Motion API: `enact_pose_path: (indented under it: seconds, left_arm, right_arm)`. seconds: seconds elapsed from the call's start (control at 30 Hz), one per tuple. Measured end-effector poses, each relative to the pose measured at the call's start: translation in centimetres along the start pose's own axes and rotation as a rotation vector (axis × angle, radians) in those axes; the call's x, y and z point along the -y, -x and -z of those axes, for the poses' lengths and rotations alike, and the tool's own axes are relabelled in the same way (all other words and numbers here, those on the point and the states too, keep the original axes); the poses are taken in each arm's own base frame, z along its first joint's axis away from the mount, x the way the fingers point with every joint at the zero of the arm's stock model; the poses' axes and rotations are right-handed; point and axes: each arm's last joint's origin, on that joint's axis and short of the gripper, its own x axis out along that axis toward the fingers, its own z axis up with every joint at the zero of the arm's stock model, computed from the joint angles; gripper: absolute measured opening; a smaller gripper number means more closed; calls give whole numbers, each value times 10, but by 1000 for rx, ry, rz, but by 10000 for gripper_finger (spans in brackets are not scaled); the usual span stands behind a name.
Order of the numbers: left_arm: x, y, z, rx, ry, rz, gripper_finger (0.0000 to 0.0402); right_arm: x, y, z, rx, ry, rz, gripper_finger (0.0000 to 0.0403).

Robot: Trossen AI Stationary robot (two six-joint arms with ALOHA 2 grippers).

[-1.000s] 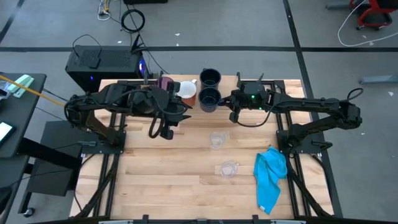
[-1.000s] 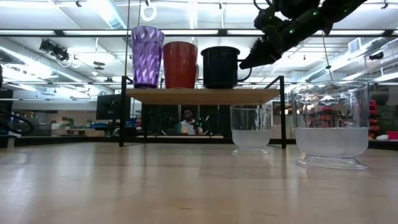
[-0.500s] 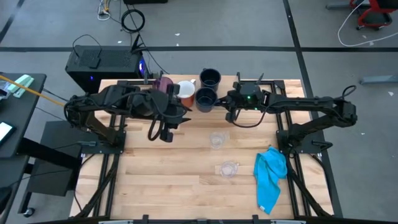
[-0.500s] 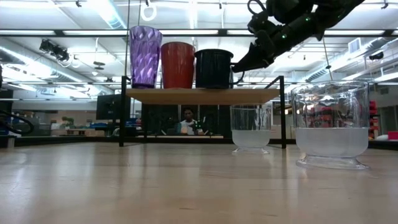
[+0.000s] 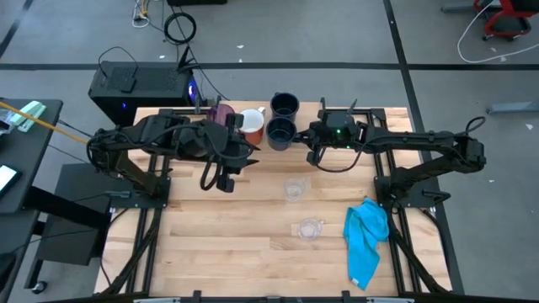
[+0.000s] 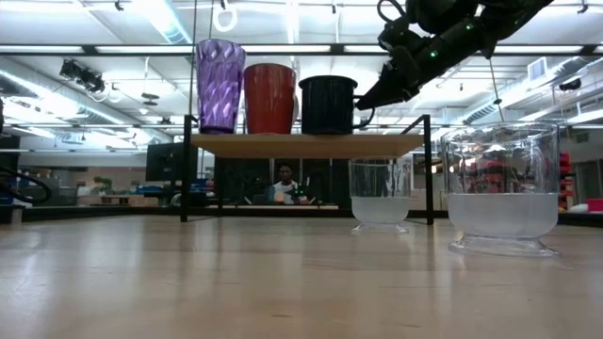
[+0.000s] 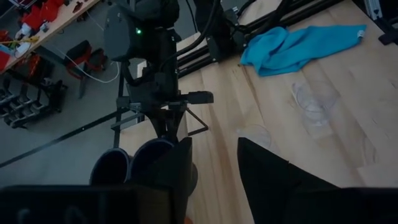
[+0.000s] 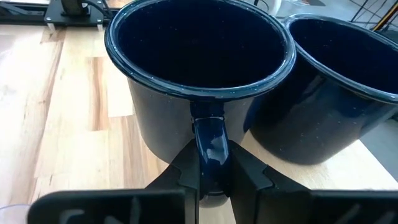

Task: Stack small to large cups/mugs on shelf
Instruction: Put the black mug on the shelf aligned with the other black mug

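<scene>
On the light-wood shelf (image 6: 306, 143) stand in a row a purple tumbler (image 6: 221, 85), an orange-brown mug (image 6: 270, 97) and a dark navy mug (image 6: 327, 104). My right gripper (image 5: 305, 140) is shut on that navy mug (image 8: 199, 68). A second navy mug (image 5: 285, 105) stands just behind it toward the far edge; it also shows in the right wrist view (image 8: 329, 87). Two small clear glasses (image 5: 293, 188) (image 5: 309, 227) stand on the tabletop. My left gripper (image 5: 223, 178) hangs open and empty in front of the shelf, near the tumbler. My right gripper pinches the navy mug's handle (image 8: 210, 140) between its two fingers (image 8: 186, 171). It comes from the table's right side, slanting slightly down. The mug stands upright with its bottom on the shelf plank and its handle toward the right.
A bright blue cloth (image 5: 366, 236) lies on the tabletop at the near right. The shelf's black wire legs (image 6: 429, 169) stand at its ends. The arms' black frames flank the table. A person (image 6: 283, 184) shows far behind the shelf.
My right gripper has moved the navy mug along the shelf toward the table's left, close to the orange-brown mug, then eased slightly back to the right. The mug stays upright, and the gripper stays shut on its handle.
</scene>
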Motion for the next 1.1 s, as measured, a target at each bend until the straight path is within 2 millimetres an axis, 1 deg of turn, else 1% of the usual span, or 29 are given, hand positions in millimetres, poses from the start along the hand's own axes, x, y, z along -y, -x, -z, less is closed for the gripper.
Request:
enact_pose_path:
  seconds: [0.33, 0.6, 0.77, 0.97, 1.1]
  left_arm:
    - [0, 0, 0, -5, -3, 2, 131]
    - [0, 0, 0, -5, -3, 2, 134]
    - [0, 0, 0, -5, -3, 2, 129]
    - [0, 0, 0, -5, -3, 2, 132]
    - [0, 0, 0, -5, -3, 2, 134]
  right_arm:
    - [9, 0, 2, -5, -15, 10, 56]
    - [8, 0, 2, -3, -11, -10, 56]
    - [10, 0, 2, -4, -13, -9, 57]
    - [10, -1, 3, -13, -17, 1, 77]
    - [10, -1, 3, -13, -18, 5, 78]
